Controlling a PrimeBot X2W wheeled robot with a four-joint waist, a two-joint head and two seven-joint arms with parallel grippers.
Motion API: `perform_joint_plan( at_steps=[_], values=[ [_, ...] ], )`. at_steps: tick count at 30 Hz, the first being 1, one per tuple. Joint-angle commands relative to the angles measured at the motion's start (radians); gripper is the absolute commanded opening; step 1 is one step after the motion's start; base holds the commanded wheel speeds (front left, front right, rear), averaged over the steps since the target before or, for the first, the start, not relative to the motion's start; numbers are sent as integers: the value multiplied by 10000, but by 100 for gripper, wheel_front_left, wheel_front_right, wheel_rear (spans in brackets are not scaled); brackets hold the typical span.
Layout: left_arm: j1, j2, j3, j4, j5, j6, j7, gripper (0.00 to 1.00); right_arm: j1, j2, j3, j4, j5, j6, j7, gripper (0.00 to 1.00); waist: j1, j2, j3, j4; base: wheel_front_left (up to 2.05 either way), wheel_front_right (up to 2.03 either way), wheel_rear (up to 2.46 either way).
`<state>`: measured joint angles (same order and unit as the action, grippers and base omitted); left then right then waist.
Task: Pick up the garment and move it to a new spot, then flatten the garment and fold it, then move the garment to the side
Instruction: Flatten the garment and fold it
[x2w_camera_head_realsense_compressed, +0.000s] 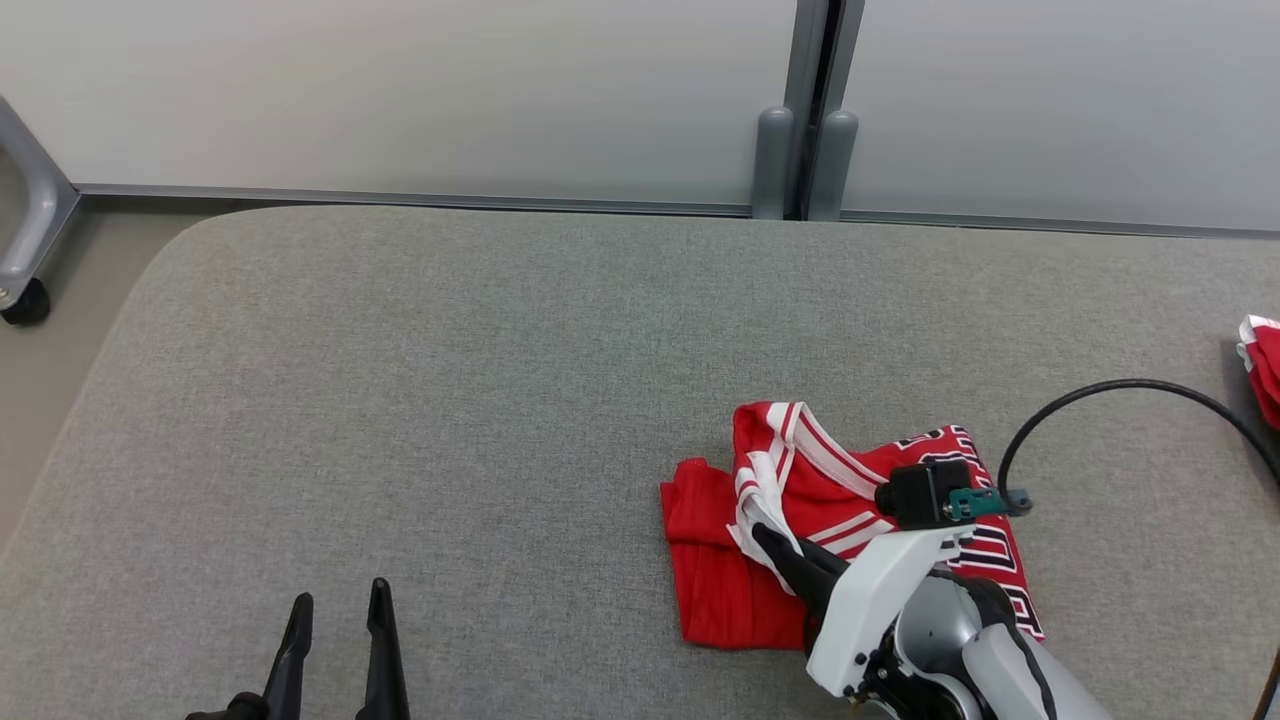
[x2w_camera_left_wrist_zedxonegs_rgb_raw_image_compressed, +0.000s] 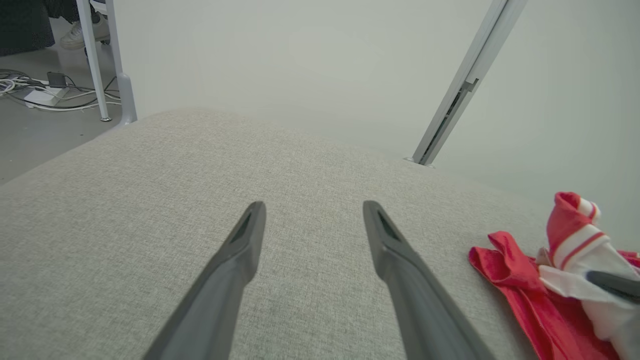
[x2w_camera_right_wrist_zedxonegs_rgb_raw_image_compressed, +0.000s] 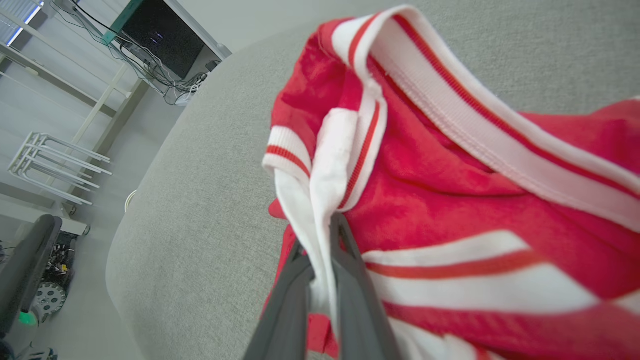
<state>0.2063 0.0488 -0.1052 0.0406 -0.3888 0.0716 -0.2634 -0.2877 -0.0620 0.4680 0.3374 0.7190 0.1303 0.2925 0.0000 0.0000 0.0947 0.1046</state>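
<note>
My right gripper (x2w_camera_head_realsense_compressed: 764, 533) is pinched shut on the white trim of the red garment (x2w_camera_head_realsense_compressed: 720, 570), bunched beneath it on the grey pad (x2w_camera_head_realsense_compressed: 450, 400). Left gripper (x2w_camera_head_realsense_compressed: 338, 602) spread wide, empty, well apart. Black cable (x2w_camera_head_realsense_compressed: 1100, 384) loops past the wrist; second red cloth (x2w_camera_head_realsense_compressed: 1264, 370) beyond. Garment lettering unreadable.

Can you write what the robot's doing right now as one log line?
right tool: shut on garment at white trim | left tool: open, holding nothing | garment: bunched on grey surface, not flat

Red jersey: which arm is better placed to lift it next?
Right. The right gripper is shut on the white trim of the red jersey; the left gripper stands open over the grey cushion, apart from it.
</note>
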Motion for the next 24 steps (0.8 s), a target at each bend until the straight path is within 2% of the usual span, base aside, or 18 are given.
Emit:
perform_joint_plan(
  at_steps=[1,5,6,7,8,12,16,20,24],
  values=[
    [-134,38,39,13,37,20,-10,100,-129,24,33,133,-75,6,-122,0,0,0,1,6,0,0,0],
    [-139,37,95,-10,48,38,-10,100,-211,69,209,358,-71,7,-231,0,0,0,15,-34,0,0,0],
    [-133,37,108,-20,55,41,-10,100,-254,83,323,316,-58,7,-280,20,0,0,23,-57,0,0,0],
    [-132,37,111,-21,59,41,-10,100,-265,91,403,251,35,7,-389,49,0,0,28,-82,0,0,0],
    [-127,37,117,-16,61,33,-10,100,-267,83,414,197,83,7,-533,100,0,0,25,-110,0,0,0],
    [-33,38,164,34,79,13,-10,100,-12,86,704,-353,255,7,-1150,100,0,0,-92,-224,0,0,0],
    [85,33,269,34,109,38,-10,100,588,-437,522,-1455,257,6,-2361,100,0,0,-345,-346,0,0,0],
    [320,35,410,-9,81,94,-10,100,1463,-1354,-164,-2329,-332,6,-3843,100,0,0,-700,-576,0,0,0],
    [475,35,515,-90,74,68,-10,100,2335,-2108,-1489,-1991,-1756,6,-5083,100,0,0,-959,-863,0,0,0]
  ],
)
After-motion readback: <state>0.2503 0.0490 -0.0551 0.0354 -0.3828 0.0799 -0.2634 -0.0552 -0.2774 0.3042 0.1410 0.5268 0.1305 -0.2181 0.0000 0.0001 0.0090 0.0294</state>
